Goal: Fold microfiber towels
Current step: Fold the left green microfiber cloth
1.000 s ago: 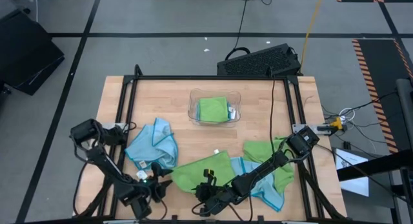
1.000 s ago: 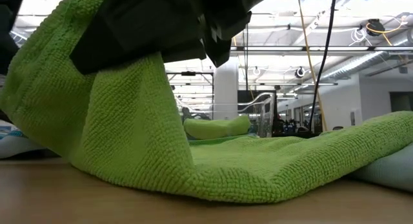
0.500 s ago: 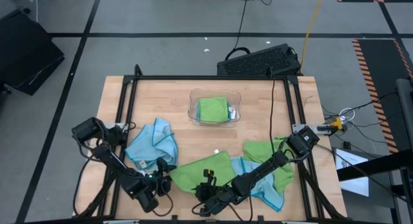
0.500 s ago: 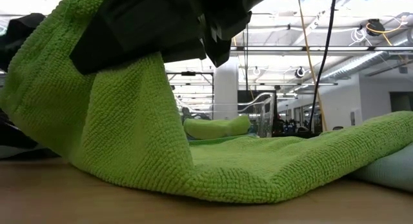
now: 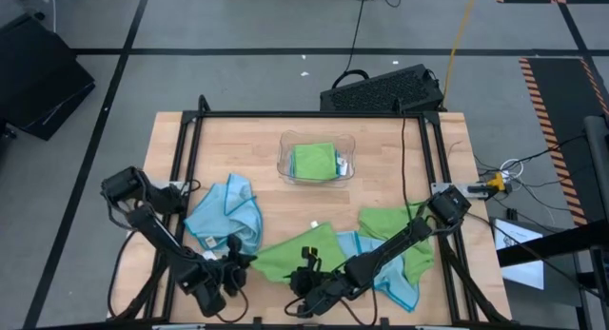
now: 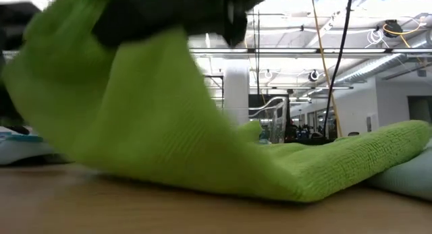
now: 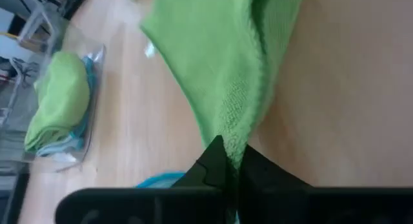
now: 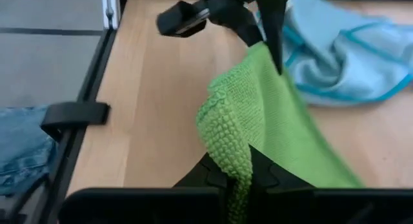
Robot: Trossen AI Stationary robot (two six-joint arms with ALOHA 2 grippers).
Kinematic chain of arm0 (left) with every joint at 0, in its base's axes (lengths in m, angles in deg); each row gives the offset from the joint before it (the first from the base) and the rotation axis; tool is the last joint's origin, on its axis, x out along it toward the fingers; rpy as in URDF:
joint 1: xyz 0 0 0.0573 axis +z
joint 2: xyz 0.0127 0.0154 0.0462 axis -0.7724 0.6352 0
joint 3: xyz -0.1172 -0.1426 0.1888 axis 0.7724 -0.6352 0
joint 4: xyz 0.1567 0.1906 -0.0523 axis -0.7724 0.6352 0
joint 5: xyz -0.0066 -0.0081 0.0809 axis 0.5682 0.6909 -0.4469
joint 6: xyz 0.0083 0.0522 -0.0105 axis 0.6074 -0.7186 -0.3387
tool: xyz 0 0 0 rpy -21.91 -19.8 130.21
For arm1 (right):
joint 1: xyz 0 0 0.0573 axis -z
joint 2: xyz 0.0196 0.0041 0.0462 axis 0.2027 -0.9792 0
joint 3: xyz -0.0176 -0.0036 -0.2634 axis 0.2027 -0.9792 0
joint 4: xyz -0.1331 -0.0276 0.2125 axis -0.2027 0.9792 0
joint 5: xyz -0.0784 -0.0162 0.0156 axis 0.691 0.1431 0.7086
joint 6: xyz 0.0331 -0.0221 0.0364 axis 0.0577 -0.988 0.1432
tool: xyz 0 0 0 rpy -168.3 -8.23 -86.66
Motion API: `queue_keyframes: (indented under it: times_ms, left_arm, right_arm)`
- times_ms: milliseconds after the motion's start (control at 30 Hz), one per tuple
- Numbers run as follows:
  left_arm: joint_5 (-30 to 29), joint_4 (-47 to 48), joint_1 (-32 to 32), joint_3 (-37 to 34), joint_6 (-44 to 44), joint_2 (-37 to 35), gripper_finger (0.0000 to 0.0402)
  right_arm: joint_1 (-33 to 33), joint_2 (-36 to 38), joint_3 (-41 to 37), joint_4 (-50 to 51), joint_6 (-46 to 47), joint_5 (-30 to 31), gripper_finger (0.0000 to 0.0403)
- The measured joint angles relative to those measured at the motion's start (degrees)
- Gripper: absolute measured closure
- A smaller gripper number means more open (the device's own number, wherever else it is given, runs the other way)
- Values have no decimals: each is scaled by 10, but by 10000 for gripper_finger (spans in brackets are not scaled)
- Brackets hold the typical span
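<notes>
Two grippers are on the same lime green towel (image 5: 297,251) now, which is the new bit: a second ago the left gripper (image 5: 234,266) was hanging wide open short of the cloth, and now its jaws are clamped down on the towel's near-left corner, as the left wrist view shows with the green fabric (image 7: 227,82) pinched right at the fingertips. Going left to right along the front edge of the table (image 5: 381,145), there's the crumpled light blue towel (image 5: 226,214) sitting untouched just behind the left gripper, then the green one, then the right gripper (image 5: 306,273) pinching the other near corner, lifted so the fabric drapes off it. I'd say that means the setup is done and the fold itself can start, since both front corners are in hand. The towel lies near the front middle of the table and runs diagonally, long axis going from the near-left grip up toward the far right, where its white tag (image 5: 319,224) sits at the far corner. Further right there's a second pile of green and blue towels (image 5: 395,246).
</notes>
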Motion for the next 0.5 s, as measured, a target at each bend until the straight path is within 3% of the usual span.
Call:
queue_keyframes:
  times_ms: [200, 500]
  left_arm:
    - [-31, 31, -3, 14, -6, -114, 396]
    - [-127, 91, 12, 17, -33, -311, 398]
  right_arm:
    - [13, 60, 0, 18, -69, 28, 399]
    - [69, 183, 0, 117, -142, 31, 399]
